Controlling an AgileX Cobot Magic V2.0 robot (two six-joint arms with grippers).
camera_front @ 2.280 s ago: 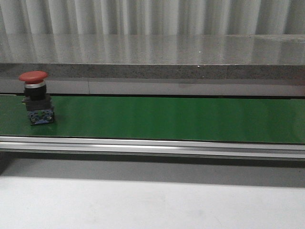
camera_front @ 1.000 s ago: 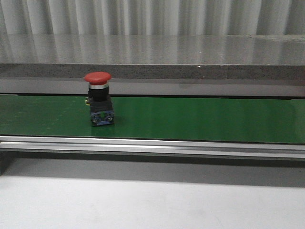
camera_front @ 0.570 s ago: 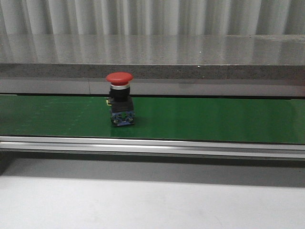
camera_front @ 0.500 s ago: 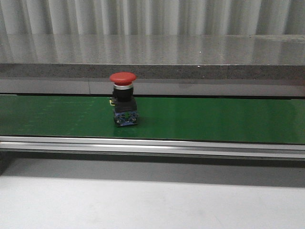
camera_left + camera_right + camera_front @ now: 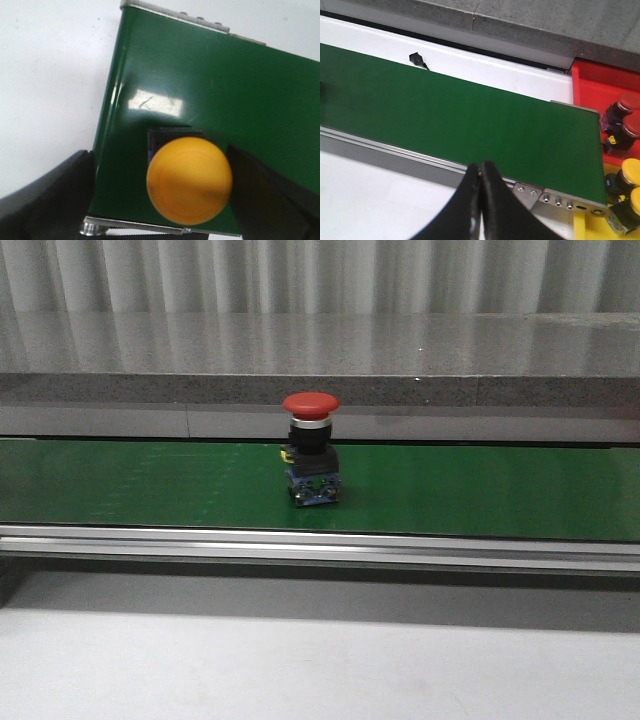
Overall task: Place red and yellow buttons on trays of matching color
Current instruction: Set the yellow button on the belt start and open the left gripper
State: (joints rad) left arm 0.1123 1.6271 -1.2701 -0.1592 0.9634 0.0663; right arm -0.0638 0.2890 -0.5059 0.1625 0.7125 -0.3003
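Meanwhile, a red button (image 5: 310, 402) with a mushroom cap stands upright on its black body and blue base near the middle of the green conveyor belt (image 5: 480, 490) in the front view, where neither arm is visible. Behind the belt runs a grey speckled ledge (image 5: 320, 390) below a pale corrugated wall (image 5: 320, 275); in front lies the white table (image 5: 300, 670).

Seen from its wrist camera, the left claw (image 5: 160, 200) hangs down at a slight tilt over one end of the belt (image 5: 210, 90), its two dark fingers (image 5: 45, 195) spread wide on either side of a yellow button (image 5: 190, 180). The fingers flank the round yellow cap without clearly touching it, so the claw reads as open around the button, which sits upright on the belt close to the metal end rail (image 5: 175, 12).

The right claw (image 5: 481, 200) is angled down over the near edge of the belt's other end (image 5: 470, 125), its black fingers (image 5: 465, 205) pressed together and holding nothing. Beyond that end of the belt, a red tray (image 5: 600, 75) carries two red buttons (image 5: 620, 107), and beside it a yellow tray (image 5: 585, 225) carries two yellow buttons (image 5: 625, 177). A small black part (image 5: 417, 60) lies on the white surface past the belt.

No readable brand, label or writing shows in any view
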